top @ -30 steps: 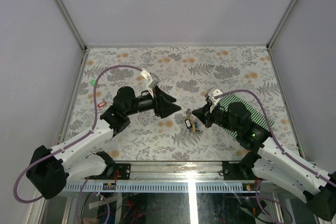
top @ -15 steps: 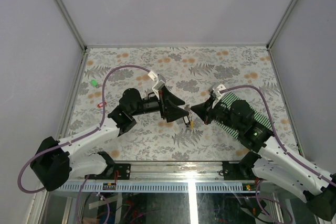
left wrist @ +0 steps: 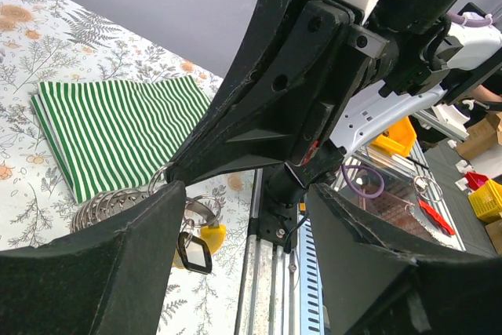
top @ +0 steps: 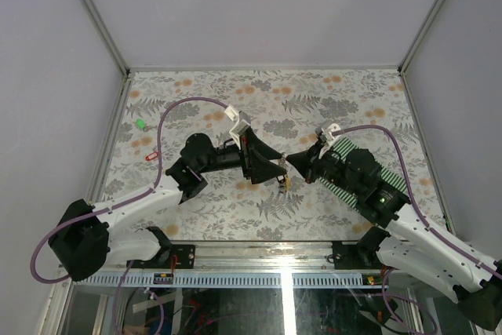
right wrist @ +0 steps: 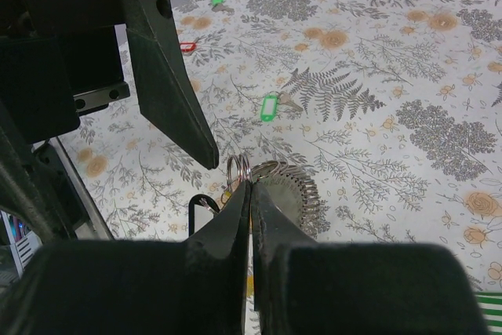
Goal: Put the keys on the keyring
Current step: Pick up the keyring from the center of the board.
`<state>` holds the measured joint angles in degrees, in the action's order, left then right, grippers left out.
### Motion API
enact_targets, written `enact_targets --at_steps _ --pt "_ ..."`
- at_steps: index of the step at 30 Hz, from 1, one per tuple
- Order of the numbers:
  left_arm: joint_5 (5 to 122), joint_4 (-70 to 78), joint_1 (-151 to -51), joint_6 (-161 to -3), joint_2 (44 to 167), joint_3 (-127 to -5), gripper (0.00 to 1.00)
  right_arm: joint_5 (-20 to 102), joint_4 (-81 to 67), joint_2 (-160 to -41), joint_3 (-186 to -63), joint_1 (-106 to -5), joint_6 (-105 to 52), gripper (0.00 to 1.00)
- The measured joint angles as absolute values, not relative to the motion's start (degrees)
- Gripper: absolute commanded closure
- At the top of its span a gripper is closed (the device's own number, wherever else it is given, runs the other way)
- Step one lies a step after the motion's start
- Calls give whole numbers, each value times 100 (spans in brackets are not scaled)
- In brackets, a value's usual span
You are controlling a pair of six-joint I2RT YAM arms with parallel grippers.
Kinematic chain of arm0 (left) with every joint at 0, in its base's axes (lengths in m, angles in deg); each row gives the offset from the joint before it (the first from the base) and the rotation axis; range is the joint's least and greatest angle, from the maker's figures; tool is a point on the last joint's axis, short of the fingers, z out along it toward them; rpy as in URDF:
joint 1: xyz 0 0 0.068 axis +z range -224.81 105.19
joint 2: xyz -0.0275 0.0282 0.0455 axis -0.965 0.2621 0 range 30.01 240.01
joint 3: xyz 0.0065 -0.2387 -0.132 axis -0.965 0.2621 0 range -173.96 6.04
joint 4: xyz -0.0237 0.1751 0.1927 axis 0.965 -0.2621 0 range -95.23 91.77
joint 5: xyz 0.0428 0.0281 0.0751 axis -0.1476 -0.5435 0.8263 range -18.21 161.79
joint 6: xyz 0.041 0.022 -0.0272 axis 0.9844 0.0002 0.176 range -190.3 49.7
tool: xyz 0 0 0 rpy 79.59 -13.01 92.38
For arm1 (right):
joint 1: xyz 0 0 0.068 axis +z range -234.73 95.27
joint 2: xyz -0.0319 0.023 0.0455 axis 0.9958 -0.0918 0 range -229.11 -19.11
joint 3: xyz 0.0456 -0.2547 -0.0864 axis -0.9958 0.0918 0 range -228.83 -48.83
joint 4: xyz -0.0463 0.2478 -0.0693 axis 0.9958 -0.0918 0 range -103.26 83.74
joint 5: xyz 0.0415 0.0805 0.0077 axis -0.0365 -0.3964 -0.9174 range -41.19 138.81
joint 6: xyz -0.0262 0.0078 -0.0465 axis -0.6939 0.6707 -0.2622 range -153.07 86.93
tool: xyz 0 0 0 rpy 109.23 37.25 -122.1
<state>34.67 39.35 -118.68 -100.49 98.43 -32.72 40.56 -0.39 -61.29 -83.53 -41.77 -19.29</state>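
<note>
My right gripper [right wrist: 251,182] is shut on the keyring [right wrist: 239,168], a bunch of thin silvery rings with a coiled part [right wrist: 302,186], and holds it above the table. A yellow key [left wrist: 210,234] and a black-framed tag [left wrist: 194,250] hang from it. In the top view the bunch [top: 282,182] dangles between both grippers. My left gripper [left wrist: 245,190] is open, its jaws wide, right beside the keyring with one finger [right wrist: 169,76] close to the rings. Loose keys lie on the table: a green one [right wrist: 270,106], another green one [top: 141,124] and a red one [top: 151,156].
A green-and-white striped mat [top: 369,169] lies under my right arm at the right; it also shows in the left wrist view [left wrist: 110,131]. The floral tablecloth [top: 345,107] covers the table. The metal rail [top: 259,253] runs along the near edge.
My left gripper has moved right and closed in on the right gripper. The right gripper has lifted the keyring a little, and the hanging keys have moved with it.
</note>
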Motion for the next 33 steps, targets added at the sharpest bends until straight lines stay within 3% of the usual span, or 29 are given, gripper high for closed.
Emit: enact_targets --at_steps 33 --pt "3847 3913 -11943 -10038 9777 -3172 30 4176 51 -6004 -8353 -4177 -1752 100"
